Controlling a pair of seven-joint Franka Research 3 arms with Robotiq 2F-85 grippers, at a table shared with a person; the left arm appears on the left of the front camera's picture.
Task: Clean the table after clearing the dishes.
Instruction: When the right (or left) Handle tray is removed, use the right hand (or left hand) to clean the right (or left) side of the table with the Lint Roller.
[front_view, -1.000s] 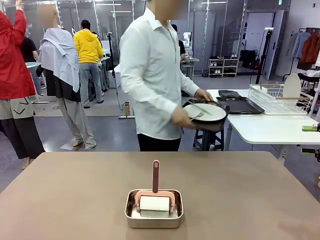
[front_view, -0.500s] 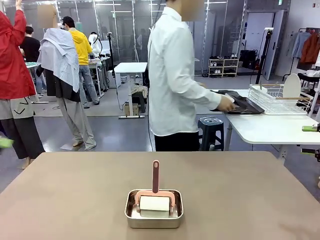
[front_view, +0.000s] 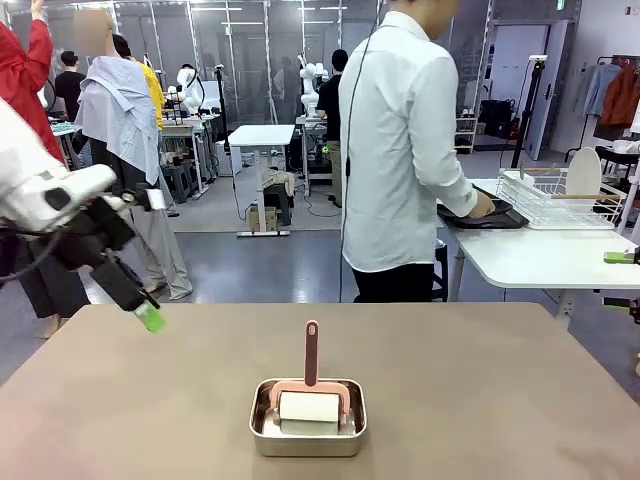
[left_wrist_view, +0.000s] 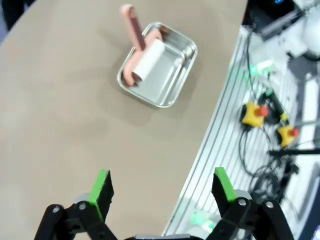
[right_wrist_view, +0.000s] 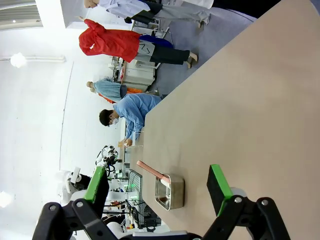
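Step in hand: dishes cleared, cleaning not yet begun. The table (front_view: 500, 380) fills the lower half of the front view and is bare except for a small steel tray (front_view: 308, 447) at bottom centre. A lint roller (front_view: 309, 406) lies in it, its pink handle pointing toward the far edge. At right middle a person (front_view: 400, 150) stands at a white side table (front_view: 540, 262), one hand on a dark tray (front_view: 500, 218) beside a wire rack (front_view: 560, 200); plates cannot be made out from here. The left gripper (left_wrist_view: 161, 182) hangs above the table's left edge, jaws spread wide and nothing between them; in its own view the roller sits in the upper middle, well apart from the fingers. The right gripper (right_wrist_view: 156, 176) is likewise wide open and empty, with the roller tray small in its lower centre. Judgement: the next move is a reach to the roller handle. The left arm looks the likelier one. It needs the jaws lined up across the slim handle before clamping, then a lift clear of the tray rim.
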